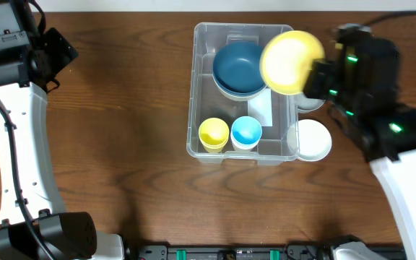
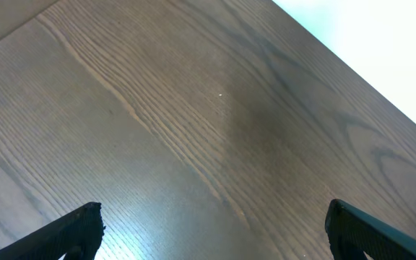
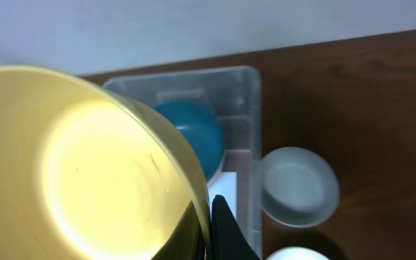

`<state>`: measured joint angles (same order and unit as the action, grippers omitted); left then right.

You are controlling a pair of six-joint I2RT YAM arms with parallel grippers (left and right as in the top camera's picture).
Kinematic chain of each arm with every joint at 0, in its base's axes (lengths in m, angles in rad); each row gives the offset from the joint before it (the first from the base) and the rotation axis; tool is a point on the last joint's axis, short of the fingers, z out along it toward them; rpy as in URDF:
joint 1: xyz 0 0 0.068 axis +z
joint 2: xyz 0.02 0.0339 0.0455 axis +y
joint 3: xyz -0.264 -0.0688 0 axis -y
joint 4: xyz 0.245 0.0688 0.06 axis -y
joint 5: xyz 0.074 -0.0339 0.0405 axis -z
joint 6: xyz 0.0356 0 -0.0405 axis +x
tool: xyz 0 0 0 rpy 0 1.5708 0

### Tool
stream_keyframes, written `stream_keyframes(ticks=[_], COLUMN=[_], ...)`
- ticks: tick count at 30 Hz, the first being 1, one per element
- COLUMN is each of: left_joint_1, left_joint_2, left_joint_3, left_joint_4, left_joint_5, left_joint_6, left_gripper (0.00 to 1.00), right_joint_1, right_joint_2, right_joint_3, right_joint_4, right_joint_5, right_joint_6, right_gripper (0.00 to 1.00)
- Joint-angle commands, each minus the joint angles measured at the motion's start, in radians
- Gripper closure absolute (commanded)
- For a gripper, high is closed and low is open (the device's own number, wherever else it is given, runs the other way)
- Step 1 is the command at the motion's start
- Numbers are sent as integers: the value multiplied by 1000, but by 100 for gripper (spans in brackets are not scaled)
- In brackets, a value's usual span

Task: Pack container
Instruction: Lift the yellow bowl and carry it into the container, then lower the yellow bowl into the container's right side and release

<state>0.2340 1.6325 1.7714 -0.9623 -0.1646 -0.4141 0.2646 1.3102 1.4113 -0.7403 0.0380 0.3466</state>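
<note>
The clear container stands mid-table; its far wall shows in the right wrist view. Inside it are a dark blue bowl, a yellow cup, a blue cup and a white label on the bottom. My right gripper is shut on the rim of a yellow bowl, held in the air over the container's far right corner. My left gripper hovers open over bare wood at the far left, with nothing between its fingers.
Two white bowls lie on the table just right of the container: one near its front corner, the other partly under my right arm. The brown table ends at a pale edge behind.
</note>
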Motion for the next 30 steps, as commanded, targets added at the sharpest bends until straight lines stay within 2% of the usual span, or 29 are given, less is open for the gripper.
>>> stream_keyframes(ticks=[1, 10, 26, 27, 29, 30], left_joint_1=[3, 3, 3, 3, 3, 3], left_joint_2=[-5, -5, -5, -5, -5, -5], left_joint_3=[5, 5, 5, 5, 5, 5], left_joint_4=[-2, -2, -2, -2, -2, -2], left_joint_5=[-12, -12, -12, -12, -12, -12], left_joint_6=[14, 14, 14, 14, 14, 14], left_gripper=[2, 2, 2, 2, 2, 2], right_joint_1=[68, 95, 114, 116, 116, 116], right_joint_2=[114, 367, 459, 459, 459, 459], right_joint_3=[41, 120, 115, 115, 115, 115], right_joint_4=[-19, -105, -246, -244, -235, -226], right_joint_5=[138, 152, 108, 108, 108, 108], right_joint_6=[-14, -11, -21, -23, -25, -33], right_gripper=[99, 99, 99, 97, 82, 78])
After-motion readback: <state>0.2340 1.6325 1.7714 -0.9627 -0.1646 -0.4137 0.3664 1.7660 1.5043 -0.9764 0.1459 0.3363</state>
